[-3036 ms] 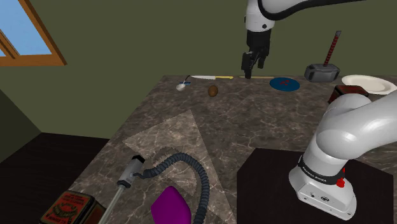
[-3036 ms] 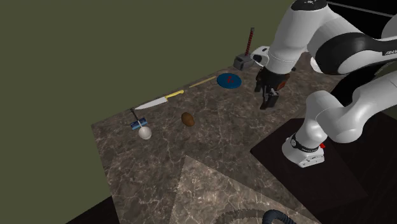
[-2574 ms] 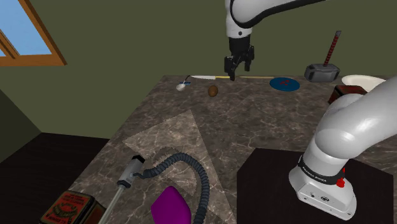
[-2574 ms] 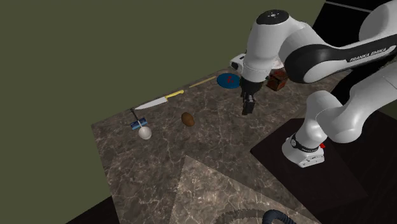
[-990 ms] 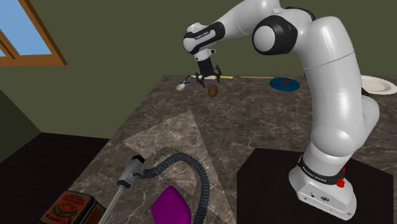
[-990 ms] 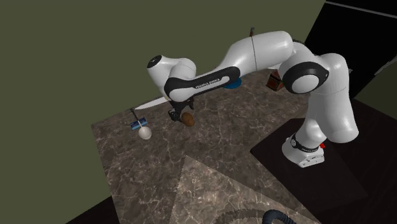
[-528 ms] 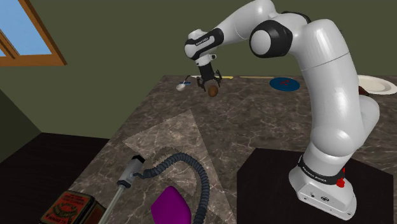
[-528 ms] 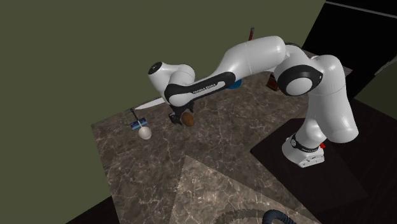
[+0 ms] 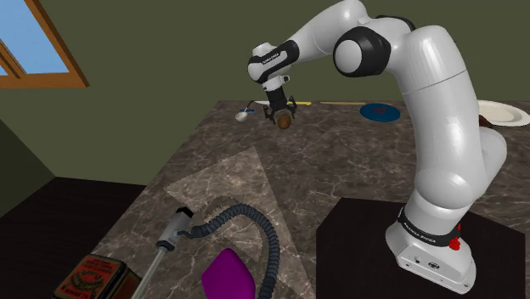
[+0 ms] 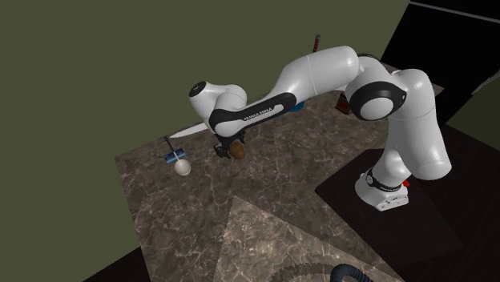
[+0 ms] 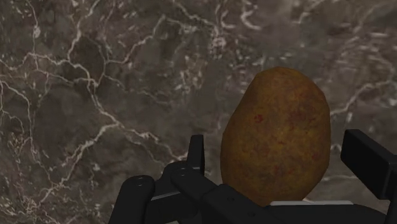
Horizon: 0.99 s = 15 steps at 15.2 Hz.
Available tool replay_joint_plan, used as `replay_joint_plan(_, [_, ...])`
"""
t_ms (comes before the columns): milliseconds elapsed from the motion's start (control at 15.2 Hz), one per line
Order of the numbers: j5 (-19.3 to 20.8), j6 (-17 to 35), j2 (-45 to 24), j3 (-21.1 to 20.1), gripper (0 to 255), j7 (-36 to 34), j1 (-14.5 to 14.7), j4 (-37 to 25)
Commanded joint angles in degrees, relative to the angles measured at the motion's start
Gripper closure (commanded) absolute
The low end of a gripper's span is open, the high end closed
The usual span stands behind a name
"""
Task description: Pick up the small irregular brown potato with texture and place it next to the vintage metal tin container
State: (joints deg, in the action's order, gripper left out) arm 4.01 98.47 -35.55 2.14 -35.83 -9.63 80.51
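Desk-top grab: a brown, speckled potato [image 11: 275, 137] lies on the dark marbled desk [image 9: 357, 170], its long axis running crosswise to the line between the two black fingers. The pincer [image 9: 282, 114] hangs low over it. Its fingers [image 11: 195, 156] stand apart on either side of the potato's narrower width, with a sliver of desk showing at each flank, so nothing is gripped. Close by lie a kitchen knife [image 10: 186, 130] and a small white rounded object [image 10: 183, 167]. The red-labelled tin [image 9: 89, 279] sits at the desk's near corner in the shoulder view, well apart, with a vacuum hose [image 9: 273, 245] and a purple object [image 9: 228, 276] between.
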Motion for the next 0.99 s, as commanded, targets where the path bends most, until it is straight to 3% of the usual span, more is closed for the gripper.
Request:
replay_joint_plan(0, [0.0,0.0,0.0,0.0,0,0.0,0.0,0.0])
replay_joint_plan(66, [0.0,0.0,0.0,0.0,255,0.0,0.0,0.0])
replay_joint_plan(660, [0.0,0.01,0.0,0.0,255,0.0,0.0,0.01])
replay_joint_plan(924, [0.0,-2.46,1.04,0.02,255,0.18,0.03,-1.43])
